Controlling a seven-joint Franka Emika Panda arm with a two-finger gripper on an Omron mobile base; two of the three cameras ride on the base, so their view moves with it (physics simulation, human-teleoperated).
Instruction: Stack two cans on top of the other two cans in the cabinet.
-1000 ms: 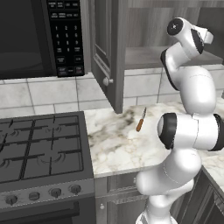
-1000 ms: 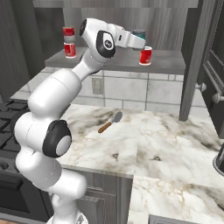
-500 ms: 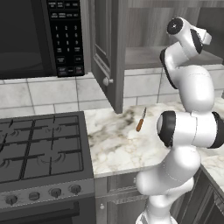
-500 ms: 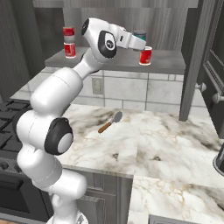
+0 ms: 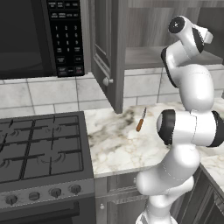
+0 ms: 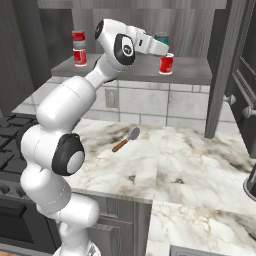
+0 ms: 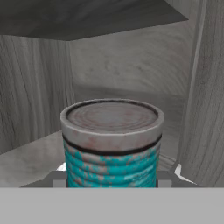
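The small teal cylindrical can with a dull, rust-flecked lid [image 7: 111,144] is up inside the grey wood-grain wall cabinet [image 5: 107,48], held close in front of the hand camera with the cabinet's back and side walls behind it. In the right base view the teal can [image 6: 161,36] sits just above a small red cylindrical can with a white band [image 6: 167,64], which stands on the cabinet's inner shelf [image 6: 125,70]. Whether the teal can already rests on the red one or hangs just over it cannot be told.

Far along the same shelf, well apart from this pair, a finished stack of two red cans [image 6: 79,47] stands upright. By my reading one stack is done and the second is at the point of being set down. What is left is to let go of the teal can and draw the hand out.

The gripper [image 6: 161,46] has its fingers [image 7: 58,178] clamped on the teal can's sides, low on its body. The white arm [image 5: 192,87] rises tall from the base, its wrist bent level so the hand reaches straight into the cabinet above the marble bench [image 6: 190,165].
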